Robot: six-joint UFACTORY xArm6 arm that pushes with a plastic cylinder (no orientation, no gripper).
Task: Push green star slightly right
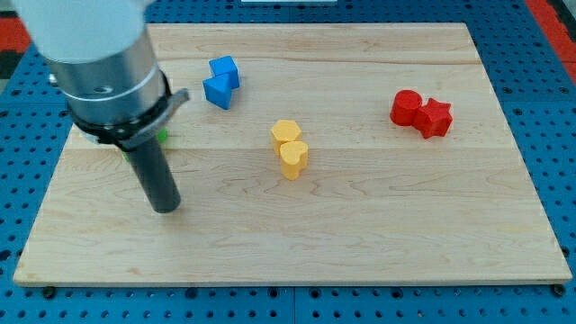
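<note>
The green star (163, 136) is almost fully hidden behind the arm at the view's left; only a thin green sliver shows beside the rod's collar. My tip (166, 208) rests on the wooden board (360, 234), below the green sliver and a little to its right. The arm's grey body covers the board's top left corner.
Two blue blocks (220, 82) touch each other at the top, left of centre. A yellow hexagon-like block (285, 133) and a yellow heart (293, 159) touch near the centre. A red cylinder (406, 107) and a red star (436, 118) touch at the right.
</note>
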